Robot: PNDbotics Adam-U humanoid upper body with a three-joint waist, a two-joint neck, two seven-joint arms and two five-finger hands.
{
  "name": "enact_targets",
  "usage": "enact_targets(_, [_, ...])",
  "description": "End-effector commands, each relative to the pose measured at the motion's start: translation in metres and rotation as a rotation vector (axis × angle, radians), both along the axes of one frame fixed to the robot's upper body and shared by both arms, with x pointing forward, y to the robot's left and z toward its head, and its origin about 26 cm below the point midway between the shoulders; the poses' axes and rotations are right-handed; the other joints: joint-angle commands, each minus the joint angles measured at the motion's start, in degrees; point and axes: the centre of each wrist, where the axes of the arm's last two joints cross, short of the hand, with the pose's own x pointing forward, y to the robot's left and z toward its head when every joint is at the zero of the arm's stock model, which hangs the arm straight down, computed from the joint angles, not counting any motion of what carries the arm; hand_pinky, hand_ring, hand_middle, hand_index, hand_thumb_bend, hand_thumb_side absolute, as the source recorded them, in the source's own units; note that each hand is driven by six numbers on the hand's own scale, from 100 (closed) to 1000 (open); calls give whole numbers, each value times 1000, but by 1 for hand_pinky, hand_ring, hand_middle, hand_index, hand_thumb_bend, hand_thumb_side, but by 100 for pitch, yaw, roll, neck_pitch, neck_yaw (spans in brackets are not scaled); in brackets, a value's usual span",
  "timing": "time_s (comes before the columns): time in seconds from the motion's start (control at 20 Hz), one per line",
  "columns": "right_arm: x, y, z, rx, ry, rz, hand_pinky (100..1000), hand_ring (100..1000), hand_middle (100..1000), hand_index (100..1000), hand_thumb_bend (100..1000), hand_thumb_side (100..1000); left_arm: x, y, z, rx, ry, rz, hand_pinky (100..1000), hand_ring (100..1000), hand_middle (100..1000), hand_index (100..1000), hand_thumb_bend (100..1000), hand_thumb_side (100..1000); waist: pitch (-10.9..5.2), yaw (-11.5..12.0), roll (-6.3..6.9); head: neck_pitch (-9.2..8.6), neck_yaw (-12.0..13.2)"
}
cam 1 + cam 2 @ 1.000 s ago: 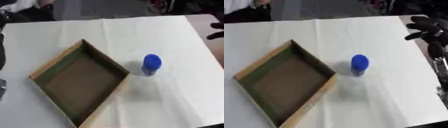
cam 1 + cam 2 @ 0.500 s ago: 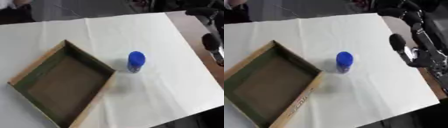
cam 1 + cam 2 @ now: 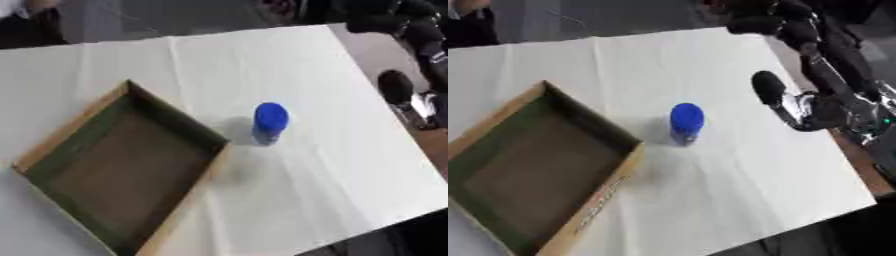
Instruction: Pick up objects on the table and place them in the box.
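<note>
While reaching: the blue-capped bottle [image 3: 686, 123] is standing upright, easily toppled by a sideways knock.
Right hand [image 3: 756, 19]: fingers open and empty.
Box [image 3: 535, 165]: lying empty beside it.

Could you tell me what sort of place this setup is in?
Probably a lab or test bench rather than a home: a table under a plain white cloth holds only a shallow wooden box with a dark green lining and one upright blue-capped container, staged for practice.

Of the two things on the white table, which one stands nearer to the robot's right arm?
The blue-capped container: it stands upright on the cloth between the box and the right arm. The box lies farther left.
</note>
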Motion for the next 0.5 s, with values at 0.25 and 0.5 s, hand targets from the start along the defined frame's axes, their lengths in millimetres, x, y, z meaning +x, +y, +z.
enact_targets(0.25, [-1, 4, 2, -23, 24, 51, 674, 778, 835, 847, 160, 999, -1, -3, 12, 8, -37, -20, 595, 763, 970, 878, 100, 808, -18, 71, 1, -106, 21])
enact_targets(0.5, [-1, 5, -2, 8, 71, 117, 675, 778, 835, 845, 142, 998, 0, -4, 14, 5, -40, -28, 593, 762, 971, 878, 100, 809, 14, 101, 9, -217, 110])
